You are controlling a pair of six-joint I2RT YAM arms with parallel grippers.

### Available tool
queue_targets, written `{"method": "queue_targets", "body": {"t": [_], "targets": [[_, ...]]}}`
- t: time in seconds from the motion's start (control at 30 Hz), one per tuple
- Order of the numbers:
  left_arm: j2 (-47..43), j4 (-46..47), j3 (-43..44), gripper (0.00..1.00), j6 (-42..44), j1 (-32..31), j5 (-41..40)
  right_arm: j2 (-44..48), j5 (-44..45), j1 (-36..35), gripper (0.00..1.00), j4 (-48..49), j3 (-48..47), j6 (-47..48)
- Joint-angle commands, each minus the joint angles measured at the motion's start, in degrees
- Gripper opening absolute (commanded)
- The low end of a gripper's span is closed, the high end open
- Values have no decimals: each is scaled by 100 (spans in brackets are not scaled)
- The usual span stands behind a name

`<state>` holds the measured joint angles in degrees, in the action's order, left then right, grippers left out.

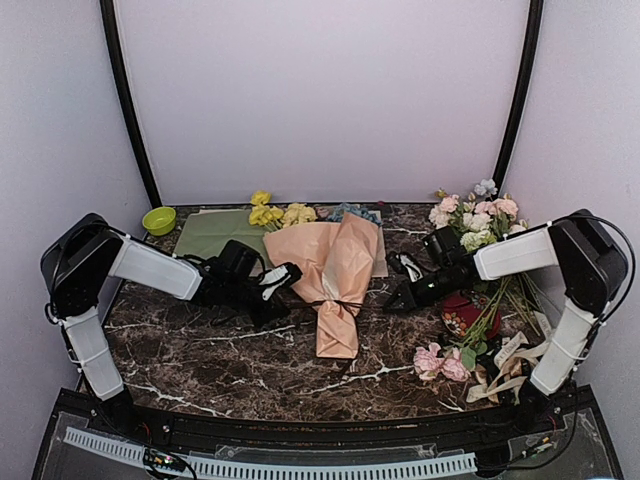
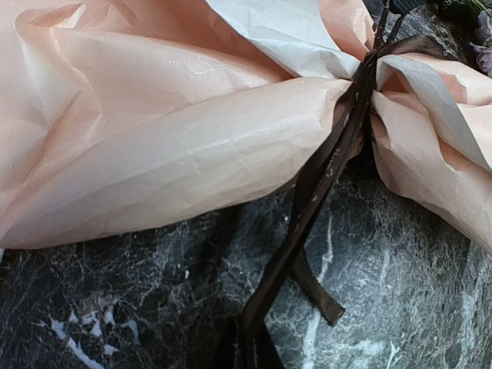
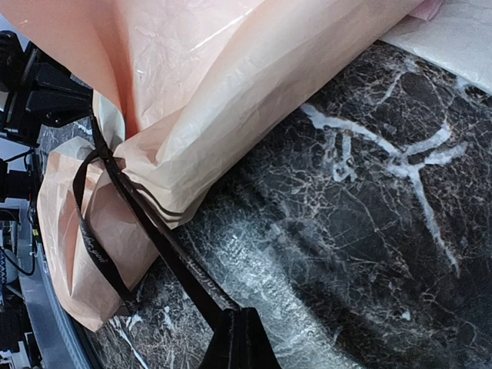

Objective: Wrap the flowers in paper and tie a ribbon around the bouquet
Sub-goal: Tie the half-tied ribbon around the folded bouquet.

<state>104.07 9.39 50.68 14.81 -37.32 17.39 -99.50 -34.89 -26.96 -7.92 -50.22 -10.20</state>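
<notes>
The bouquet (image 1: 335, 270) lies in the middle of the marble table, a peach-pink paper (image 2: 169, 154) cone with its wide end towards the back. Yellow flowers (image 1: 280, 213) and a pale blue head (image 1: 350, 210) show above that end. The thin dark ribbon (image 1: 337, 303) circles the cone's narrow waist. My left gripper (image 1: 292, 274), left of the waist, is shut on one ribbon (image 2: 319, 181) end, which runs taut from the knot. My right gripper (image 1: 391, 303), right of the waist, is shut on the other ribbon (image 3: 165, 250) end. A short free tail (image 2: 319, 292) lies on the table.
A green bowl (image 1: 159, 219) and a green sheet (image 1: 205, 235) lie at the back left. A loose pink-white flower bunch (image 1: 475, 215) lies at the back right under the right arm. Pink blossoms (image 1: 440, 362) and wide cream ribbons (image 1: 505, 365) lie at the front right.
</notes>
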Motion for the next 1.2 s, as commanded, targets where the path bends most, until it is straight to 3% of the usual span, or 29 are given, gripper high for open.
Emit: {"method": "queue_targets", "body": {"t": [0.0,0.8,1.13,1.17], "targets": [[95,-590,59,0,-49,172,20,-178,267,206,0,-148,202,-162],[148,-665,125,0,-153,173,-29,-544,491,358,0,-209,182,-148],[-51,-857,155,0,208,173,711,-446,-215,349,0,163,136,-188],[-94,-831,151,8,196,173,765,-412,-327,349,6,209,132,-163]]}}
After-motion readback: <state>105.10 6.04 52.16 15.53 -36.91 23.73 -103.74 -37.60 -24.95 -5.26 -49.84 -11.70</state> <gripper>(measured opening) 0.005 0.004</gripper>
